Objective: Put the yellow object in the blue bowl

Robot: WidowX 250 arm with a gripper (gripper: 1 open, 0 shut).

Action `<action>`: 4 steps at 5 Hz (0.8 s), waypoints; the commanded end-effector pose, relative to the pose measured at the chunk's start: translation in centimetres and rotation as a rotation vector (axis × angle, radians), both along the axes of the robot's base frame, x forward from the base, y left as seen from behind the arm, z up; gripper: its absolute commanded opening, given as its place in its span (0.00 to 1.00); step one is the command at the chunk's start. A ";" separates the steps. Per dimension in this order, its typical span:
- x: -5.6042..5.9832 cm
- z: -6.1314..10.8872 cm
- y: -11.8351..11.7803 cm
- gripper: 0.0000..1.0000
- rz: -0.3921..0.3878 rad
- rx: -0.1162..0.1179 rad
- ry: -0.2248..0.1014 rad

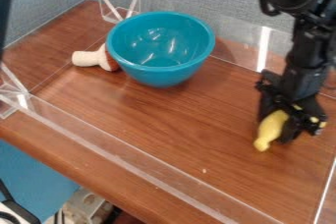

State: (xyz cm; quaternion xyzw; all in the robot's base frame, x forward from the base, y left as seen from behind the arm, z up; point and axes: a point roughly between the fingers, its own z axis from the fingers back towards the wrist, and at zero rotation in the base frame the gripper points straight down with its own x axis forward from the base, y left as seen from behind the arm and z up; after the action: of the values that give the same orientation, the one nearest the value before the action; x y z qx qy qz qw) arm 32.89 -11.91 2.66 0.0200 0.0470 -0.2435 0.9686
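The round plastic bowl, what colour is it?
Deep teal-blue, shown best in the camera view.

Nothing legible: not one word, brand, number or sign readable.

Jaws (292, 112) blurred around yellow object (270, 129); fingertips' contact hidden. Arm (302, 27) cut off at top edge.
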 end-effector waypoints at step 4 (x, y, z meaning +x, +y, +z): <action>2.3 7.9 10.5 0.00 0.421 -0.037 -0.146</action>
State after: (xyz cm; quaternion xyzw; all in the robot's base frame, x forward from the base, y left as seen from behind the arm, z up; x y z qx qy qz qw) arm 34.52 -1.96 7.92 0.0104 0.0166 -0.0446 0.9988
